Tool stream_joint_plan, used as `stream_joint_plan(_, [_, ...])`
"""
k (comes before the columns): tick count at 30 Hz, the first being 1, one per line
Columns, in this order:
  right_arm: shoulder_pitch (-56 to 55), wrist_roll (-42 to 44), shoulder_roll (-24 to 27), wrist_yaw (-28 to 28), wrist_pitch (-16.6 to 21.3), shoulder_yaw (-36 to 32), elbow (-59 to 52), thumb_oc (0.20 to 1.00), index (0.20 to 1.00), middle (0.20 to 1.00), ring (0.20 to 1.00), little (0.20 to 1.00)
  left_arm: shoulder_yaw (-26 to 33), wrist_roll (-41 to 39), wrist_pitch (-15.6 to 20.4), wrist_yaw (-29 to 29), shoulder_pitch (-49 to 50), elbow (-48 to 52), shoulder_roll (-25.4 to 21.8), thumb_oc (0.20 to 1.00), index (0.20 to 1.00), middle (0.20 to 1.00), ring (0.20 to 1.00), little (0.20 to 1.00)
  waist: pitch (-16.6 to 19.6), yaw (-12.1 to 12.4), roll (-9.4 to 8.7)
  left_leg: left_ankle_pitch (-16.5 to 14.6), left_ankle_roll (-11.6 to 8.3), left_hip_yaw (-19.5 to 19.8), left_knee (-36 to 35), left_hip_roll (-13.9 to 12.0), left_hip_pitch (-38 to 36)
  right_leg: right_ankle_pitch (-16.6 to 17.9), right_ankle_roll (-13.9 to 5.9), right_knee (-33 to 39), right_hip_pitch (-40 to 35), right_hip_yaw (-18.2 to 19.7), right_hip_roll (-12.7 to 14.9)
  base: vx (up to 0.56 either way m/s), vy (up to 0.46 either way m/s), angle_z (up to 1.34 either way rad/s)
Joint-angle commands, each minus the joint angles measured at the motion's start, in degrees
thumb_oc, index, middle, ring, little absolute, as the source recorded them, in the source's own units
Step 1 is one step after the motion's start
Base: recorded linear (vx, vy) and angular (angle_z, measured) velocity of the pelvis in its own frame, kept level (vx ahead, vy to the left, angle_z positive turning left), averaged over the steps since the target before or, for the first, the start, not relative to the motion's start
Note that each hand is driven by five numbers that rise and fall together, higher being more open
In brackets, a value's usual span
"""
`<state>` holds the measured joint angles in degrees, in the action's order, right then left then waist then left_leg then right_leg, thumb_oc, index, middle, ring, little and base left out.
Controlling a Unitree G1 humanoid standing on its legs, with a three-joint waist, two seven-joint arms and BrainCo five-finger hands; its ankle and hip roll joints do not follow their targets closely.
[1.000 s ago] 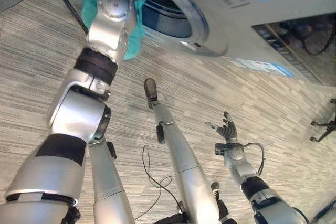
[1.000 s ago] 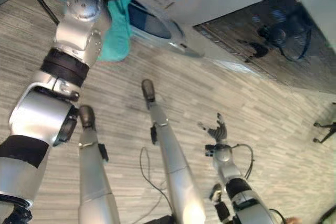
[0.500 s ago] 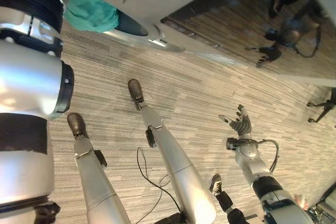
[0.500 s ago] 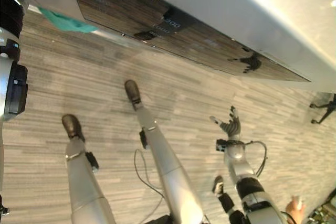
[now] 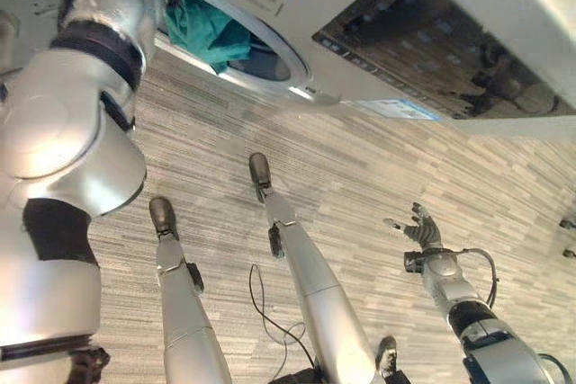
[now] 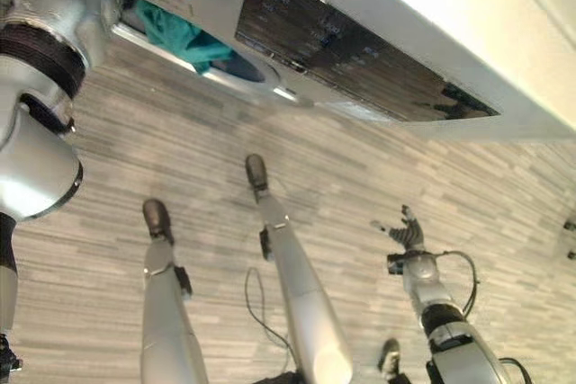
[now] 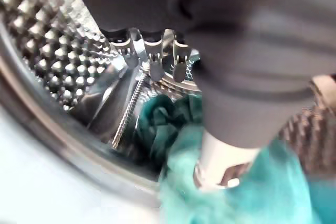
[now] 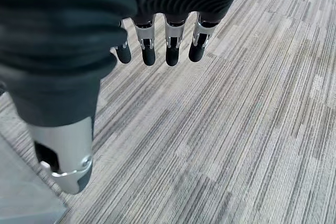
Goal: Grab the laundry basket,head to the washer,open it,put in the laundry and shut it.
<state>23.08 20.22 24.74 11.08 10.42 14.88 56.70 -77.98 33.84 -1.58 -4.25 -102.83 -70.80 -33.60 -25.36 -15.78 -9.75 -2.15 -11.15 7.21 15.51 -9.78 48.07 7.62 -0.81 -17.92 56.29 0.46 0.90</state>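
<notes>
The left arm reaches up into the washer (image 5: 378, 6), and its wrist view puts the left robot hand (image 7: 157, 56) right inside the drum (image 7: 58, 45), with the dimpled metal wall all around it. The fingers (image 7: 156, 59) look straight and relaxed and aren't curled round anything, so I'd call that hand open and empty. Just below them sits the teal laundry (image 7: 168, 129), bunched up in the bottom of the drum, with a paler teal fold spilling toward the door rim. Can't tell whether the fingertips actually touch the cloth.

From the head cameras you can see that same teal laundry in the round opening, hanging a bit over the lower edge of the door ring (image 5: 270, 51). The washer's dark glossy panel (image 5: 432, 51) runs off to the robot's right of the opening.

The right robot hand (image 5: 423, 229) is way off to the side, low over the grey striped carpet (image 5: 360, 168) and well apart from the washer. Its fingers are spread and straight, holding nothing. Its wrist view agrees, showing a row of straight dark-tipped fingers (image 8: 148, 45) and the thumb out on its own above bare carpet.
</notes>
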Motion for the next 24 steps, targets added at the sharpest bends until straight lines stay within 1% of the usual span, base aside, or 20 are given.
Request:
stream_joint_plan(1, [-4.8,1.9,1.3,0.8,0.7,1.7,3.3,1.0,1.0,1.0,1.0,1.0,4.5,6.1,-1.4,-6.2,-7.7,3.8,5.6,1.0,1.0,1.0,1.0,1.0,5.4,-2.5,4.31,-8.8,1.02,1.2,2.8,-4.7,-9.2,-8.7,-7.48,-5.4,1.7,3.2,2.1,-0.02,0.027,0.11])
stream_joint_plan(2, [-5.0,1.9,1.2,0.8,0.8,1.4,3.9,1.0,1.0,1.0,1.0,1.0,5.8,5.1,-1.6,-7.3,-8.1,6.7,5.4,1.0,1.0,1.0,1.0,1.0,5.3,-2.1,4.57,-8.6,1.11,1.4,2.6,-4.3,-9.6,-8.8,-7.52,-5.1,1.0,3.1,2.4,-0.03,0.041,0.17])
stream_joint_plan(3, [-5.6,1.8,0.9,0.8,0.9,0.9,4.5,1.0,1.0,1.0,1.0,1.0,8.6,3.3,-2.1,-7.9,-7.5,11.3,4.2,1.0,1.0,1.0,1.0,1.0,5.2,-1.3,4.93,-8.5,1.25,1.5,2.3,-3.7,-10.5,-8.8,-7.55,-4.6,-0.2,3.0,2.8,-0.04,0.045,0.18])
stream_joint_plan(5, [-6.8,1.9,0.3,0.6,0.1,-0.7,5.7,1.0,1.0,1.0,1.0,1.0,16.3,-1.0,-2.7,-9.0,-3.5,22.6,0.3,1.0,1.0,1.0,1.0,1.0,4.8,0.1,5.76,-8.1,1.55,1.7,1.4,-2.7,-12.3,-8.8,-7.47,-3.5,-2.5,2.5,3.5,-0.03,0.045,0.13])
stream_joint_plan(6, [-6.9,2.2,-0.5,0.7,-0.6,-1.7,6.4,1.0,1.0,1.0,1.0,1.0,21.4,-5.1,-2.3,-10.0,0.5,28.8,-1.9,1.0,1.0,1.0,1.0,1.0,4.7,1.3,6.11,-7.8,1.72,1.9,0.7,-2.2,-13.2,-8.7,-7.49,-2.5,-3.9,2.2,3.9,-0.03,0.043,0.02])
stream_joint_plan(7, [-7.4,1.8,-0.8,0.5,-1.4,-1.9,5.8,1.0,1.0,1.0,1.0,1.0,25.8,-7.0,-1.7,-10.2,6.0,36.1,-4.6,1.0,1.0,1.0,1.0,1.0,4.5,1.9,6.47,-7.2,1.95,1.9,-0.1,-1.6,-14.1,-8.3,-7.46,-1.5,-5.2,2.0,4.4,-0.03,0.066,-0.11])
stream_joint_plan(8, [-8.3,1.4,-1.4,0.1,-2.1,-2.0,5.2,1.0,1.0,1.0,1.0,1.0,30.1,-9.4,-0.8,-9.5,13.0,42.3,-6.1,1.0,1.0,1.0,1.0,1.0,4.4,2.7,6.59,-7.1,2.06,1.9,-0.7,-1.3,-15.2,-8.2,-7.4,-0.9,-6.3,1.9,4.6,-0.02,0.095,-0.14])
stream_joint_plan(9, [-9.1,0.8,-2.3,-0.1,-2.8,-2.5,5.2,1.0,1.0,1.0,1.0,1.0,33.5,-13.1,0.8,-7.9,20.5,47.0,-6.7,1.0,1.0,1.0,1.0,1.0,4.0,3.7,6.75,-7.4,2.23,1.8,-1.1,-1.1,-16.3,-8.4,-7.35,-0.6,-7.6,1.7,4.8,-0.02,0.107,0.02])
stream_joint_plan(10, [-9.7,0.3,-2.8,-0.3,-3.8,-2.8,5.3,1.0,1.0,1.0,1.0,1.0,36.6,-16.7,1.7,-5.9,27.9,51.2,-6.2,1.0,1.0,1.0,1.0,1.0,3.9,4.5,7.08,-7.2,2.38,1.7,-1.6,-0.8,-17.5,-8.3,-7.28,-0.1,-8.9,1.6,5.2,-0.02,0.09,0.15])
stream_joint_plan(11, [-10.2,-0.1,-2.9,-0.5,-4.5,-2.9,5.0,1.0,1.0,1.0,1.0,1.0,39.2,-19.3,1.9,-4.8,33.3,54.6,-5.6,1.0,1.0,1.0,1.0,1.0,3.9,4.6,7.2,-6.8,2.5,1.6,-2.1,-0.5,-18.2,-7.9,-7.27,0.3,-9.6,1.7,5.5,-0.03,0.069,0.13])
stream_joint_plan(12, [-10.9,-0.7,-3.5,-0.9,-5.3,-3.1,4.5,1.0,1.0,1.0,1.0,1.0,41.4,-23.5,3.0,-1.9,39.8,57.7,-4.5,1.0,1.0,1.0,1.0,1.0,3.8,5.3,7.39,-6.7,2.56,1.7,-2.7,-0.4,-19.3,-7.8,-7.2,0.5,-10.9,1.6,5.8,-0.02,0.066,0.02])
stream_joint_plan(13, [-11.3,-0.8,-4.0,-1.2,-5.7,-3.7,4.4,1.0,1.0,1.0,1.0,1.0,42.8,-27.3,4.2,0.3,45.8,60.3,-4.1,1.0,1.0,1.0,1.0,1.0,3.5,6.1,7.9,-7.0,2.62,1.6,-2.8,-0.2,-20.3,-8.2,-7.16,0.3,-12.0,1.5,6.1,-0.01,0.069,0.02])
stream_joint_plan(14, [-11.9,-1.0,-4.4,-1.6,-6.3,-4.0,4.1,1.0,1.0,1.0,1.0,1.0,44.6,-31.2,5.1,2.3,52.8,63.8,-3.9,1.0,1.0,1.0,1.0,1.0,3.5,6.6,8.24,-6.6,2.75,1.8,-3.4,0.2,-21.3,-7.9,-7.17,0.6,-13.3,1.4,6.6,0.0,0.068,0.09])
stream_joint_plan(16, [-12.6,-1.2,-5.1,-2.4,-6.7,-4.5,3.4,1.0,1.0,1.0,1.0,1.0,46.6,-37.1,6.0,4.3,63.5,68.8,-3.7,1.0,1.0,1.0,1.0,1.0,3.1,7.4,8.69,-6.5,2.89,2.2,-3.9,0.4,-23.1,-7.9,-7.14,0.6,-15.4,0.9,7.2,0.01,0.035,0.2])
stream_joint_plan(19, [-12.6,-1.3,-5.2,-3.2,-6.8,-5.0,3.3,1.0,1.0,1.0,1.0,1.0,48.8,-39.0,5.8,5.9,74.6,72.6,-3.7,1.0,1.0,1.0,1.0,1.0,2.7,8.8,9.44,-6.6,3.16,2.7,-4.8,0.4,-25.9,-8.6,-7.21,0.4,-18.5,0.3,7.9,0.02,0.038,0.26])
stream_joint_plan(20, [-12.6,-1.2,-5.1,-3.4,-6.9,-4.9,3.0,1.0,1.0,1.0,1.0,1.0,49.9,-39.2,5.3,6.1,77.6,73.5,-4.1,1.0,1.0,1.0,1.0,1.0,2.7,9.1,9.53,-6.2,3.22,3.0,-5.3,0.5,-26.6,-8.3,-7.27,0.7,-19.5,0.1,8.3,0.03,0.039,0.17])
stream_joint_plan(23, [-12.4,-1.3,-5.1,-4.2,-7.1,-5.0,2.8,1.0,1.0,1.0,1.0,1.0,52.3,-38.9,4.6,6.7,84.3,74.4,-3.7,1.0,1.0,1.0,1.0,1.0,2.7,10.1,10.49,-6.1,3.47,3.3,-6.4,0.5,-28.7,-8.8,-7.42,0.8,-22.0,-0.7,9.0,0.03,0.046,0.24])
stream_joint_plan(24, [-12.0,-0.4,-5.6,-4.5,-7.0,-5.8,2.8,1.0,1.0,1.0,1.0,1.0,54.5,-38.4,4.8,5.9,87.9,74.3,-3.3,1.0,1.0,1.0,1.0,1.0,3.0,10.8,11.13,-5.7,3.71,3.6,-7.5,0.7,-29.4,-8.8,-7.54,1.5,-23.2,-1.2,9.4,0.02,0.045,0.16])
